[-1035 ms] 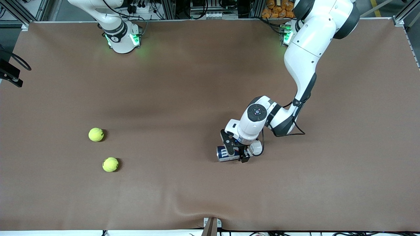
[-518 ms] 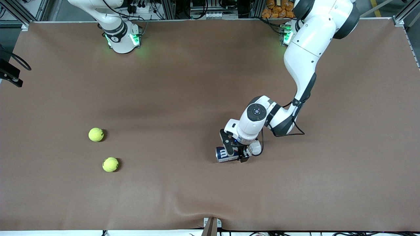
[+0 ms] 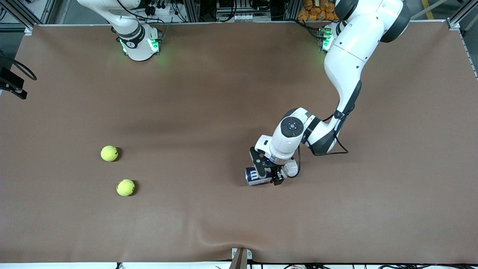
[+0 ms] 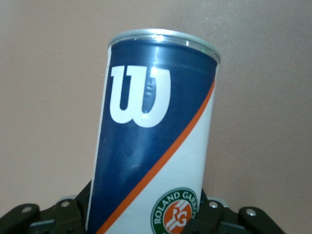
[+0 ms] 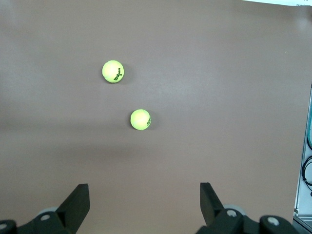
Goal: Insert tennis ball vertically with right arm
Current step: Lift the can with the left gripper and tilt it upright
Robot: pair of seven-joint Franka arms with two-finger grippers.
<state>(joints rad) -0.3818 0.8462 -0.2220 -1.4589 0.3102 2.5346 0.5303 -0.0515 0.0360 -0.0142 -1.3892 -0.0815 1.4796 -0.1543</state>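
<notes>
Two yellow-green tennis balls [image 3: 109, 153] [image 3: 125, 187] lie on the brown cloth toward the right arm's end of the table. The right wrist view shows both balls [image 5: 113, 71] [image 5: 140, 119] far below my right gripper [image 5: 144, 187], which hangs open with nothing between its fingers. In the front view both arms' bases show. A blue, white and orange tennis ball can [image 3: 254, 176] lies on its side near the middle of the table. My left gripper [image 3: 269, 175] reaches down over it, fingers shut on its sides. The can [image 4: 156, 131] fills the left wrist view, its silver rim pointing away from the gripper.
The brown cloth [image 3: 209, 112] covers the whole table and has a wrinkle near the front edge [image 3: 224, 233]. A black fixture [image 3: 11, 84] sticks in at the right arm's end. A small bracket [image 3: 241, 256] sits at the front edge.
The left gripper's fingers have closed in against the can. The can has shifted very slightly toward the right arm's end. The balls have not moved.
</notes>
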